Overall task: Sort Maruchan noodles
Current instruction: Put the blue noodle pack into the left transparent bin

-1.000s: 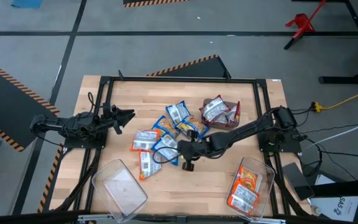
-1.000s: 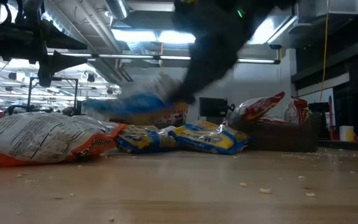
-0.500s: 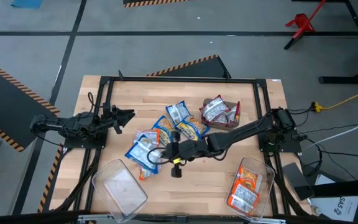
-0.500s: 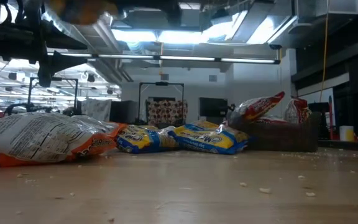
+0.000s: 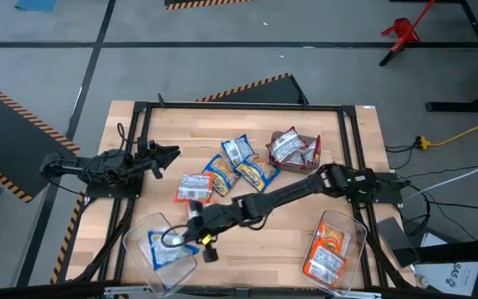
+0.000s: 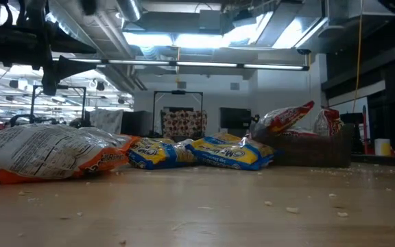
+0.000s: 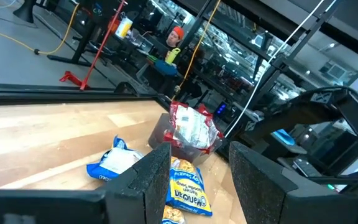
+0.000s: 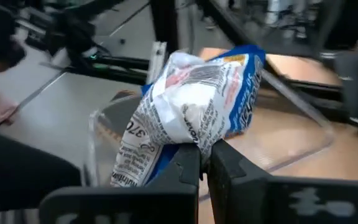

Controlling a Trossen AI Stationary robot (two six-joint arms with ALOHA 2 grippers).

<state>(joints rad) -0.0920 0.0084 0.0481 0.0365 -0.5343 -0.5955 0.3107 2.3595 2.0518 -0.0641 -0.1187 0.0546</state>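
My right arm reaches across the table to the near left, and its gripper is shut on a blue-and-white noodle packet over the left clear bin. More packets lie flat in mid-table. Red ones sit in a small brown box. In the low view an orange packet and blue-yellow packets rest on the wood. My left gripper waits open at the table's left, holding nothing. My right gripper pinches the blue-and-white packet between its two fingers, at the packet's crumpled end. It comes slanting from the table's right. The packet sticks out beyond the fingertips over the left bin; whether it touches the bin's floor, I cannot tell.
A second clear bin at the near right holds orange packets. The brown box stands at the far right of the pile. Black frame rails run along the table edges. Bare wood lies between the two bins.
My right gripper has travelled from the packet pile in mid-table toward the near left corner, carrying the blue-and-white packet lifted clear of the pile. It now hangs over the left clear bin, which held nothing before. The right arm has stretched out long across the table.
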